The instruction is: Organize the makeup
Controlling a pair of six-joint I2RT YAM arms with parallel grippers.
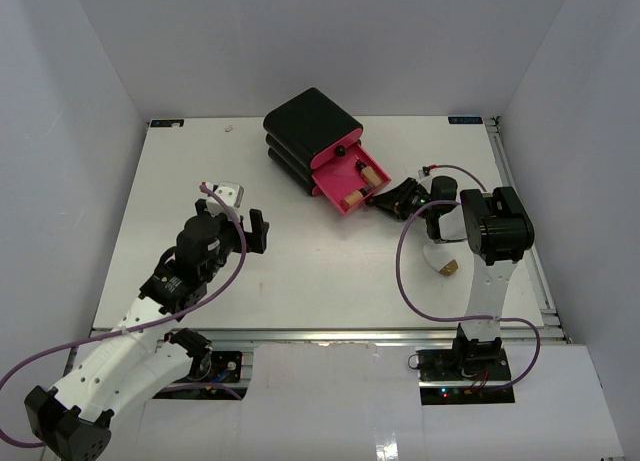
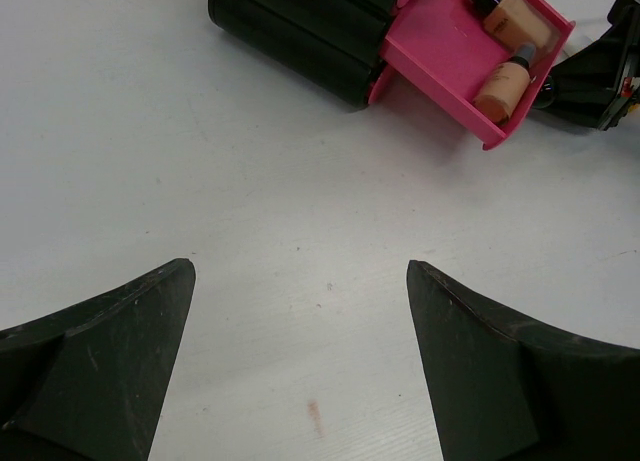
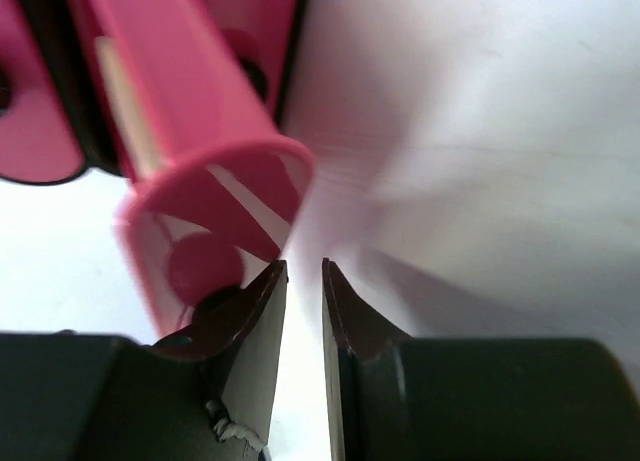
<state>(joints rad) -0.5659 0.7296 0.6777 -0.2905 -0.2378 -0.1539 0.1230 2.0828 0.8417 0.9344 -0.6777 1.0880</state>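
A black box [image 1: 310, 121] stands at the back of the table with one pink drawer [image 1: 335, 186] pulled out. Two tan bottles with dark caps [image 2: 505, 81] lie in that drawer [image 2: 440, 51]. A white oval tube with a tan end [image 1: 443, 264] lies on the table under my right arm. The orange tube is out of view. My right gripper [image 1: 374, 203] is at the middle of the drawer's front, its fingers almost closed with nothing between them [image 3: 304, 271]. My left gripper [image 1: 255, 233] is wide open and empty over bare table [image 2: 300, 271], left of the box.
White walls enclose the table on three sides. A small pinkish speck [image 1: 229, 128] lies near the back left edge. A faint reddish smear [image 2: 315, 416] marks the table under my left gripper. Purple cables loop off both arms.
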